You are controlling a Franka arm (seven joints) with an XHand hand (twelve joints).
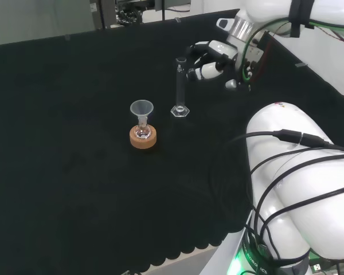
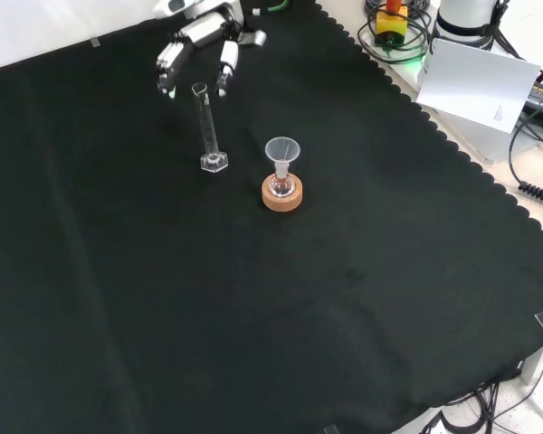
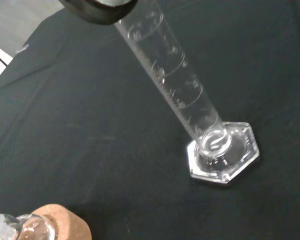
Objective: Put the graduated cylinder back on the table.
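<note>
The clear graduated cylinder (image 1: 180,86) stands upright on its hexagonal foot (image 3: 223,155) on the black cloth (image 1: 74,172). In the front view the cylinder (image 2: 208,127) rises below the hand (image 2: 199,41), whose fingers (image 2: 224,65) are spread to either side of its rim without closing on it. In the head view the hand (image 1: 209,60) hovers just right of the cylinder's top, fingers relaxed. A dark fingertip (image 3: 97,9) shows beside the tube's upper part in the wrist view.
A small flask with a clear funnel (image 1: 141,109) in its neck sits on a cork ring (image 1: 143,138), left of the cylinder in the head view. In the front view the cork ring (image 2: 282,196) lies right of the cylinder. The arm's white links (image 1: 304,172) stand at right.
</note>
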